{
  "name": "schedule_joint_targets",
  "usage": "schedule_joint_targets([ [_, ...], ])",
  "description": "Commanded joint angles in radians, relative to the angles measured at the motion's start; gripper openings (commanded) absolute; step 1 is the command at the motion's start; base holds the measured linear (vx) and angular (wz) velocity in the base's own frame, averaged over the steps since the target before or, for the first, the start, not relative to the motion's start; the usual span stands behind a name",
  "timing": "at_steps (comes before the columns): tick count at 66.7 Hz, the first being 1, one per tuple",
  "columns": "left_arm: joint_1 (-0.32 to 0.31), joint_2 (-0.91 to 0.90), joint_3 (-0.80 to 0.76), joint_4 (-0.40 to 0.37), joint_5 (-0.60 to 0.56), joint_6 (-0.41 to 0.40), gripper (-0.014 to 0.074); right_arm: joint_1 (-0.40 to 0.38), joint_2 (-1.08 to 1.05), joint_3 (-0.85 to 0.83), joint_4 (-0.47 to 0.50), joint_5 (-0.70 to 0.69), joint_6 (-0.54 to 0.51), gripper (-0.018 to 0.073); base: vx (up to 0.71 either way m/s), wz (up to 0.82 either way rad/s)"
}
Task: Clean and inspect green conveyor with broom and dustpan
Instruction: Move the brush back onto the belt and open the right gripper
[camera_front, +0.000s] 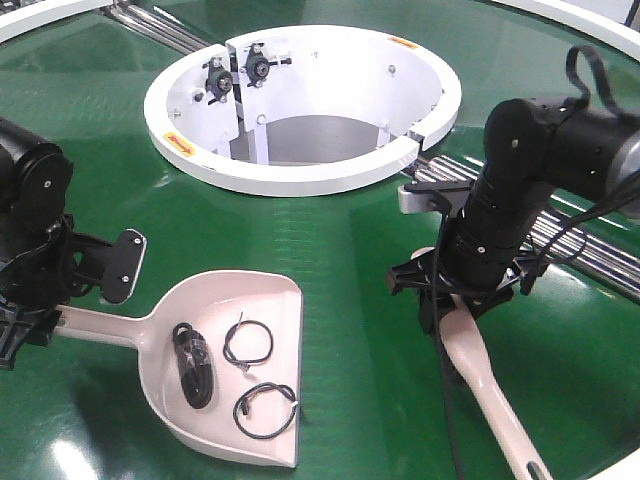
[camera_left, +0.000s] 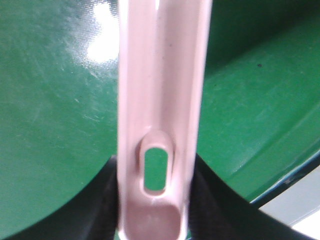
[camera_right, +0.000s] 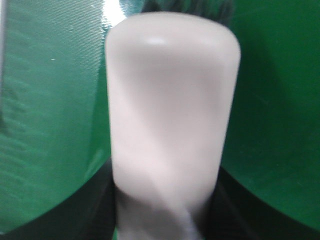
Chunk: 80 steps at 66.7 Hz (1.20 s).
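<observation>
Glossy, faintly scuffed dark green conveyor (camera_front: 340, 250) filling the front view, ringed around a smooth white circular hub (camera_front: 300, 178) at 12 o'clock. Bright chrome roller rails (camera_front: 590, 255) running off toward 3 o'clock.

At 7 o'clock on the conveyor, flat on its base: a pale beige-pink plastic dustpan (camera_front: 225, 300) with a wide straight lip facing 3 o'clock, raised rounded sides and a straight handle pointing to 9 o'clock. Inside the scoop, two thin black wire loops (camera_front: 248, 345) and a black coiled bundle (camera_front: 192, 362). Seen from the left wrist view, a smooth matt handle with raised edges and an oval hang hole open onto green.

Low at 9 o'clock, the left gripper (camera_front: 45, 322), wrist pointing steeply down, black fingers (camera_left: 95, 200) pressed against both sides of the dustpan handle near the hang hole.

At 4 o'clock, well apart from the dustpan: a long pale beige-pink plastic broom (camera_front: 485, 375), its flat paddle back tapering to a slim handle aimed at 5 o'clock. Low at the conveyor; contact with it not clear. In the right wrist view, a blurred rounded paddle end with dark bristles (camera_right: 190, 7) peeping past its far edge.

Bent steeply down from 3 o'clock, the right arm (camera_front: 560, 130) of black jointed links. Below it, the right gripper (camera_front: 452, 292), pointing downward and pinching the broom's paddle back from either side.
</observation>
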<state>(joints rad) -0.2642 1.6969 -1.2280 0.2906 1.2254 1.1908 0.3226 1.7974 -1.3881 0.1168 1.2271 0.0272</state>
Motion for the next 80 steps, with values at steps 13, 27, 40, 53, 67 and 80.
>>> schedule_joint_targets([
  [13, -0.01, -0.039, -0.025, -0.012, 0.021, 0.0, -0.0022, -0.018, 0.05, -0.024, 0.01, 0.024, -0.012, -0.0002, 0.0, 0.0],
  [27, -0.01, -0.039, -0.025, -0.012, 0.021, 0.0, -0.0022, -0.018, 0.093, -0.024, 0.027, 0.004, -0.012, -0.0002, 0.0, 0.0],
  [40, -0.01, -0.039, -0.025, -0.012, 0.021, 0.0, -0.0022, -0.018, 0.107, -0.024, 0.026, 0.013, -0.012, -0.0002, 0.0, 0.0],
  [53, -0.01, -0.039, -0.025, -0.012, 0.021, 0.0, -0.0022, -0.016, 0.107, -0.024, 0.023, 0.007, -0.012, 0.0006, 0.0, 0.0],
  [67, -0.01, -0.039, -0.025, -0.012, 0.021, 0.0, -0.0022, -0.016, 0.107, -0.024, 0.02, 0.006, -0.012, 0.0081, 0.0, 0.0],
  [80, -0.01, -0.039, -0.025, -0.012, 0.021, 0.0, -0.0022, -0.016, 0.107, -0.024, 0.015, 0.01, -0.019, 0.0281, 0.0, 0.0],
])
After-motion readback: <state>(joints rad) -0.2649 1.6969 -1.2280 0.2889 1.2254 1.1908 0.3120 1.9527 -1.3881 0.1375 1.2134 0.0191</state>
